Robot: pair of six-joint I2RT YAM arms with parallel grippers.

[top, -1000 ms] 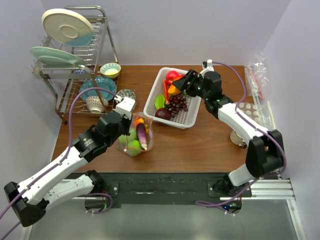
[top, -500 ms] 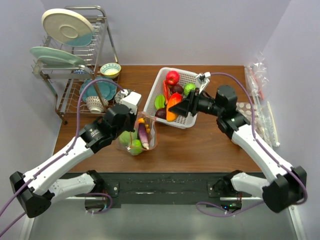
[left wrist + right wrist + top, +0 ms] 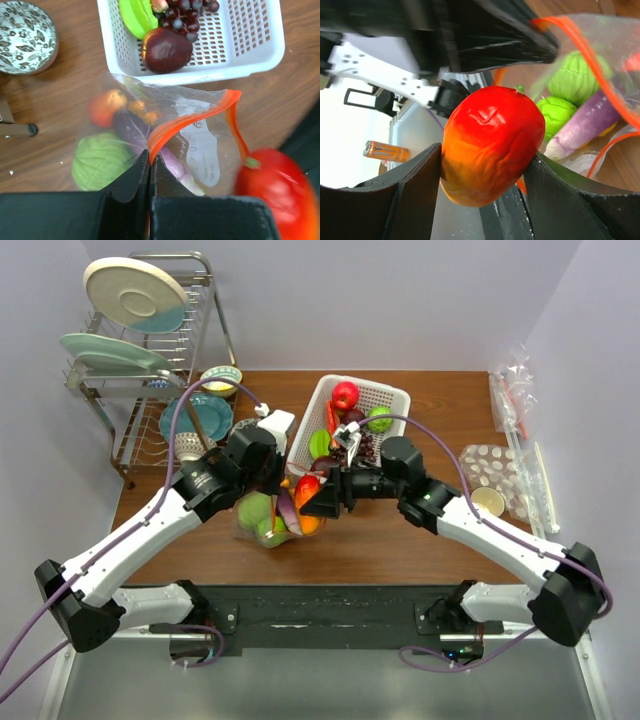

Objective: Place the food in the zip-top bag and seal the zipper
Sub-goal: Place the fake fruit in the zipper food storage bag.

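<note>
The clear zip-top bag stands on the table left of the white basket, holding green, purple and orange food. My left gripper is shut on its orange-red zipper and holds the mouth open. My right gripper is shut on a red-orange mango right at the bag's mouth; it also shows in the top view and the left wrist view. The basket still holds a dark plum, grapes, a red apple and green fruit.
A dish rack with plates and bowls stands at the back left. A small patterned bowl sits near the bag. Clear packets, a white egg tray and a cup are at the right.
My right gripper has carried the mango from the basket leftwards to the bag's mouth. My left gripper has lifted the bag's rim and moved a little to the right.
</note>
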